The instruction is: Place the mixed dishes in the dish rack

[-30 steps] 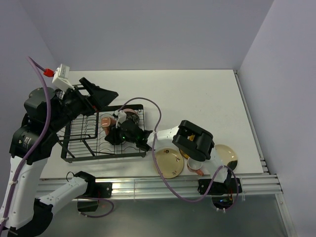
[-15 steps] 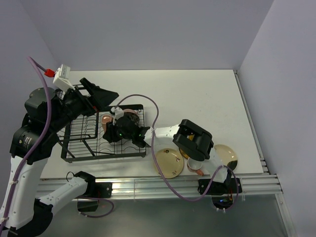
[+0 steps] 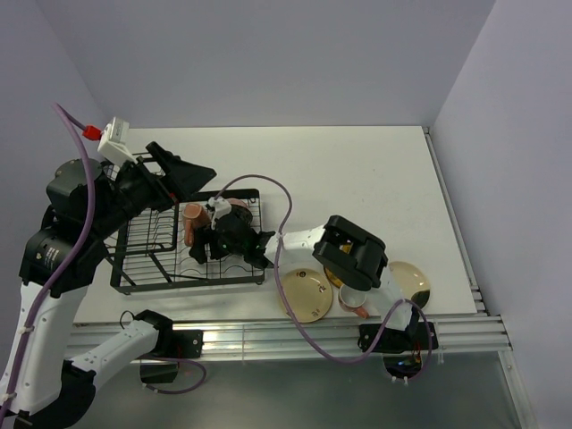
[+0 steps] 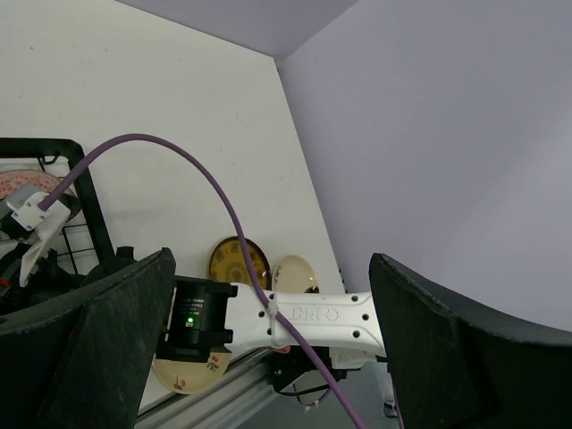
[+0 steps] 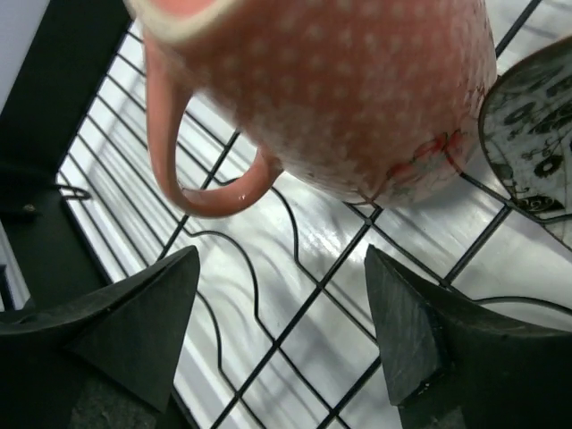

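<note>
The black wire dish rack [image 3: 143, 255] sits at the left of the table. A pinkish-orange mug [image 3: 191, 214] rests inside it, and a dark patterned bowl [image 3: 239, 209] sits beside it. My right gripper [image 3: 209, 236] hovers just near of the mug, open and empty. In the right wrist view the mug [image 5: 349, 89] lies above the open gripper [image 5: 281, 259], its handle [image 5: 201, 188] free, with the bowl [image 5: 536, 143] at the right edge. My left gripper [image 3: 183, 174] hangs open, high over the rack's far side. Between its fingers [image 4: 268, 268] only the right arm shows.
A cream plate [image 3: 306, 295] lies near the table's front edge, a second mug [image 3: 357, 305] under the right arm's elbow, and another cream plate [image 3: 413, 279] further right. A mustard plate [image 4: 237, 262] lies behind the arm. Purple cables loop over the rack.
My right gripper's jaws have spread wide and come off the mug, which now rests in the rack. The left arm has not moved.
</note>
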